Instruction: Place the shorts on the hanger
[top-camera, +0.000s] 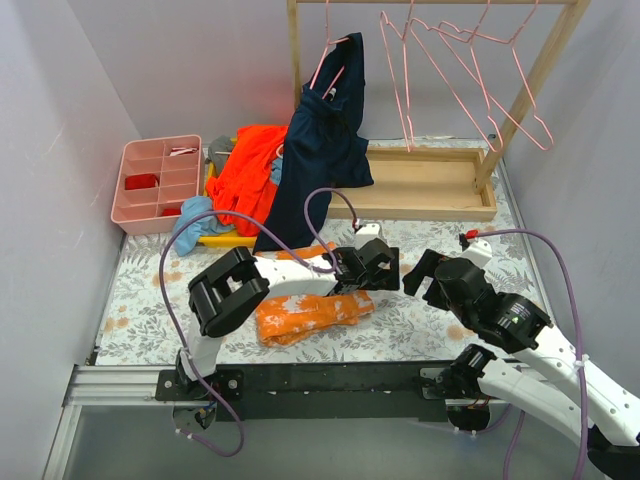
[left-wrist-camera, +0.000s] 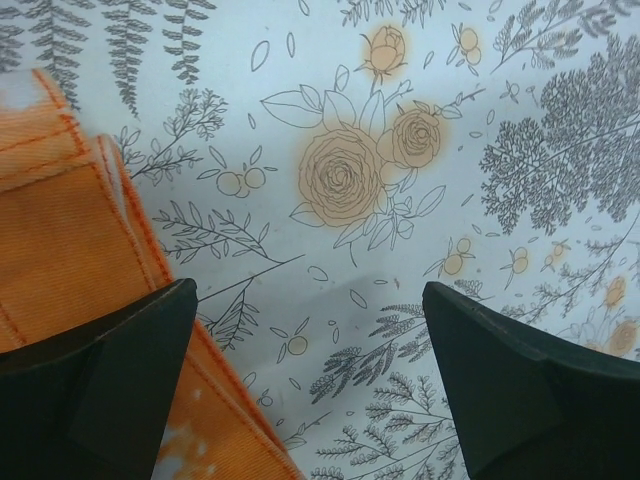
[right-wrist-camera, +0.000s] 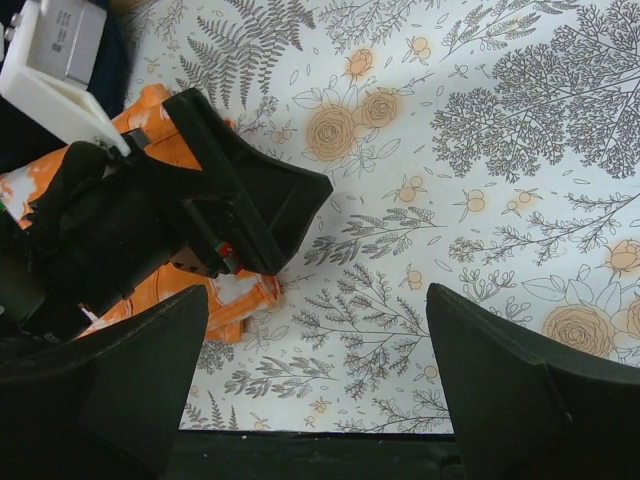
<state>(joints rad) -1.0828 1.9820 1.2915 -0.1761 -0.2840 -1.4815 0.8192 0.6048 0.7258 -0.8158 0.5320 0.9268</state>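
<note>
Nearest us, the left tool (left-wrist-camera: 308, 300) stands wide open with nothing between its fingers. One finger (left-wrist-camera: 100, 380) is over the edge of the lighter orange splotched shorts (top-camera: 315, 315) that lie on the table (top-camera: 150, 300). Just beside it, the right tool (right-wrist-camera: 318, 300) is equally wide open and holds nothing, above the floral cloth. Farther back, we see a red-orange garment heaped over a yellow bin (top-camera: 222, 240), with a blue cloth (top-camera: 195, 212) at its left. Left of that, a pink divided tray (top-camera: 145, 160) holds small red pieces in two compartments. Beyond, a navy garment (top-camera: 325, 140) hangs from the wooden rack (top-camera: 533, 85). The pink hangers (top-camera: 406, 90) dangle beside it, well apart from the shorts.
</note>
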